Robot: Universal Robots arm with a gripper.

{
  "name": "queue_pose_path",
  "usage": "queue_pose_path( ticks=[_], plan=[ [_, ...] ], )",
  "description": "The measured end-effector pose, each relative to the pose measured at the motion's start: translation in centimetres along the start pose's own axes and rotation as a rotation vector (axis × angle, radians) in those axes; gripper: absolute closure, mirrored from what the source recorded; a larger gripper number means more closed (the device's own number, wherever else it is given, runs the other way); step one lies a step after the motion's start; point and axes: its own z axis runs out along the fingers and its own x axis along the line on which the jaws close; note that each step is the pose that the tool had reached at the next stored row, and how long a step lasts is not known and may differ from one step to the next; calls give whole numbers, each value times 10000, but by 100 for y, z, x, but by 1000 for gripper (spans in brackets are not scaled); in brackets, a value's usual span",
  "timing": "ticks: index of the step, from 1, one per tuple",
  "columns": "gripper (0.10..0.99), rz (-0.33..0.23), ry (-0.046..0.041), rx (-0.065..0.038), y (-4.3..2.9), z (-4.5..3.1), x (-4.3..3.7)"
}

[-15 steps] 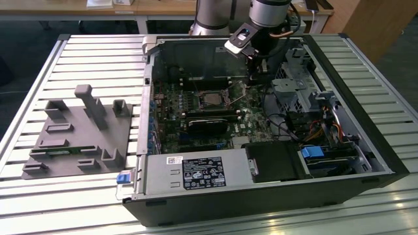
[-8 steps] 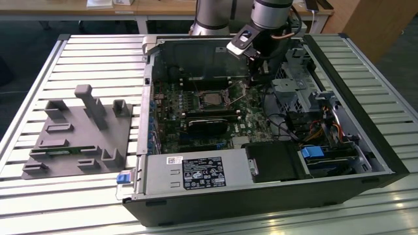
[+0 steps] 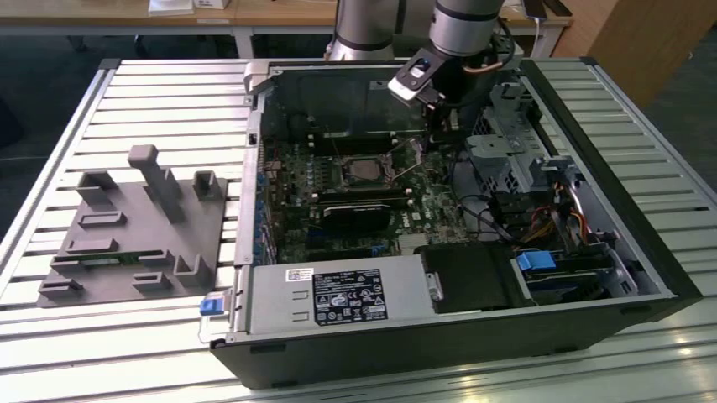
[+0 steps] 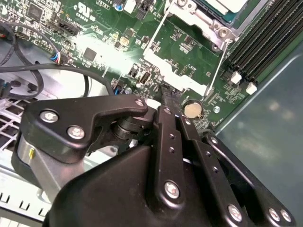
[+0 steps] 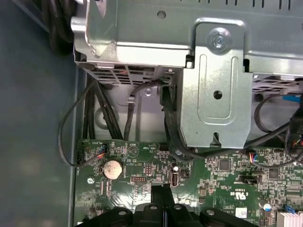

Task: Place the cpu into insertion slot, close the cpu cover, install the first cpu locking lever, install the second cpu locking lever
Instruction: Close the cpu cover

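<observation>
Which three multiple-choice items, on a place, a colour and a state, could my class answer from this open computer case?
1. Where does the grey fixture tray stand?
A) on the slatted table, at the exterior view's left of the case
B) inside the case
C) on top of the arm

2. What colour is the circuit board?
A) red
B) green
C) white

3. How does the end effector stand?
A) wide open
B) shut on a cable
C) shut, above the board

Answers:
1 A: the tray lies on the slats beside the case.
2 B: the board is green in every view.
3 C: its tips meet with no gap in both wrist views.
</observation>
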Motion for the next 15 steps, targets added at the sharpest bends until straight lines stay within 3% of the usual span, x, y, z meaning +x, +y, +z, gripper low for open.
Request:
queue_pose_path(
  ticks=[4,9,15],
  plan=[
    [980,-1,0,0,-45,7,2],
    [980,-1,0,0,-150,10,5],
    [980,-1,0,0,-208,10,7]
  ],
)
